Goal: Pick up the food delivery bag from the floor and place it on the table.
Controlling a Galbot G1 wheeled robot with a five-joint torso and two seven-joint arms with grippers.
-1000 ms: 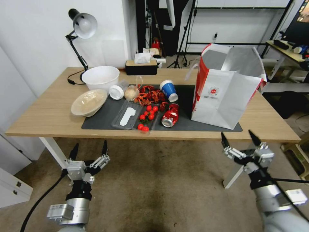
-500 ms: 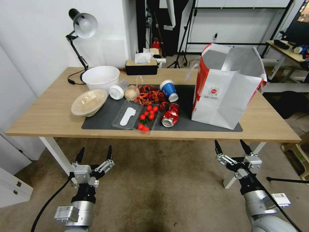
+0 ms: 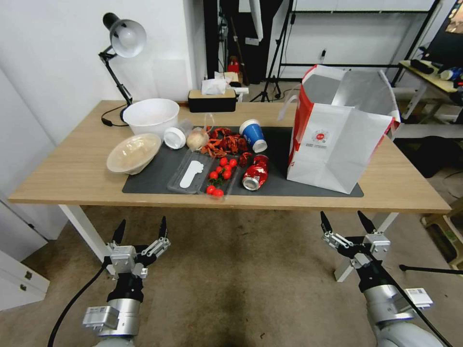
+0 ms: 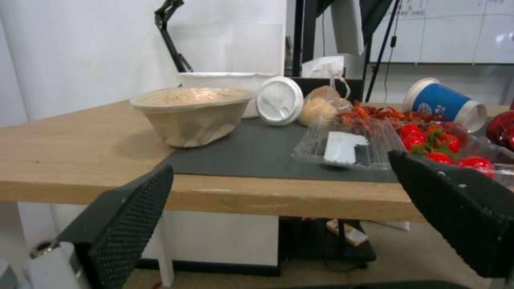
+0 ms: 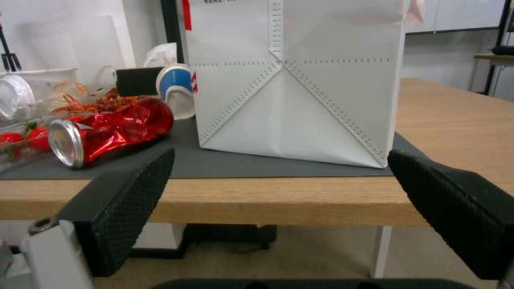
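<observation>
Now, nearest of all, down low over the floor (image 3: 241,279): the left gripper (image 3: 142,227) and the right gripper (image 3: 343,220), one on each side, both short of the worktop (image 3: 72,168) edge. Jaws spread wide on both, holding nothing.

Lower and closer to the body than a second ago, the right one most of all. Hardly any change in the last half second, so likely just settling. Nothing else moved.

Next, the front edge of the worktop, then the dark mat (image 3: 154,179). On the mat, a squashed red can (image 3: 254,174) lying on its side, little tomatoes (image 3: 220,176) in a clear tray, and a tipped blue cup (image 3: 252,135) behind.

On the right end of the mat, just beside the can: the bag (image 3: 333,149), standing up straight, top open, shiny lining showing. Not on the floor at all. Looks like the job is done, with both arms backing off and letting the bag stand alone.

Farther back, a white bowl (image 3: 150,115) and a desk lamp (image 3: 126,36) by the wall.

Hard to tell:
- the bottom of the bag inside, so no way to know what's in there
- the far side of the bag
- the top of the bag in the right wrist view, cut off
- the straps, with just one white loop (image 3: 285,107) peeking out
</observation>
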